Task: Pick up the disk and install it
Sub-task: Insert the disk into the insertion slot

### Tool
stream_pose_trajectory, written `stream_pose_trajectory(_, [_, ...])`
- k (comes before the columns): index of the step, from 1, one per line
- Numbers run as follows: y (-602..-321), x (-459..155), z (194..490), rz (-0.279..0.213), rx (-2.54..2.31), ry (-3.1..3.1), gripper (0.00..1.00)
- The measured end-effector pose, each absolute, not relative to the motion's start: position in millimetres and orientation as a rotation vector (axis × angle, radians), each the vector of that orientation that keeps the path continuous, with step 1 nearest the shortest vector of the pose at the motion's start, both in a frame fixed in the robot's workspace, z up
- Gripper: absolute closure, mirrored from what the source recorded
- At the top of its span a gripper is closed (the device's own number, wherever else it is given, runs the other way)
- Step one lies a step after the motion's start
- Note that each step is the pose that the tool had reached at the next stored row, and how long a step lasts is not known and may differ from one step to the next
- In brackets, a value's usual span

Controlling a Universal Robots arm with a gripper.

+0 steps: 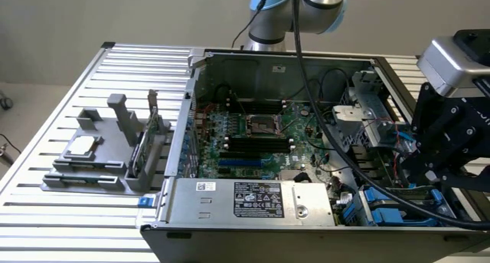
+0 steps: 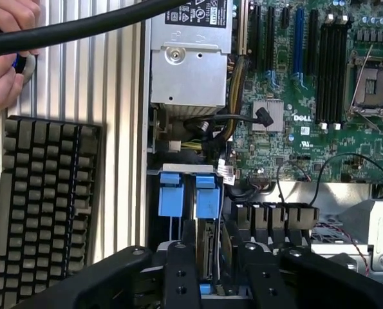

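Gripper (image 2: 212, 273) straddles disk (image 2: 208, 252), edge-on at the open computer case's (image 1: 268, 73) drive bay (image 1: 387, 208), hold impossible to tell; case sits on slatted metal table (image 1: 46, 217), keyboard (image 2: 46, 212) and a hand (image 2: 4, 58) alongside.

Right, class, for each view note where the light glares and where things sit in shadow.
Exterior view: the ribbed table glares white along its near slats; the gripper is a dark mass over the case. Wrist view: the silver power supply shows a soft sheen; the black cable looks unlit.
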State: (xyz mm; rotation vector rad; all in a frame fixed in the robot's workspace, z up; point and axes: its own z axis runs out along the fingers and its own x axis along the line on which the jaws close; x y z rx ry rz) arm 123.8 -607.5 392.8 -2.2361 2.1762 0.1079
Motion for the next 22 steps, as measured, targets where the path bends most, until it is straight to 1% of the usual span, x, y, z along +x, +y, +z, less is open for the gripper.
stream_pose_trajectory(1, [-607, 125, 391, 0.108, -2.236, 2.176, 0.8])
stream_pose_trajectory(2, [-607, 125, 389, 0.108, -2.237, 2.175, 0.8])
stream_pose_trajectory(3, [-607, 126, 387, 0.108, -2.237, 2.175, 0.86])
stream_pose_trajectory(4, [-607, 127, 385, 0.108, -2.238, 2.174, 0.89])
stream_pose_trajectory(22, [-607, 139, 353, 0.108, -2.257, 2.155, 0.89])
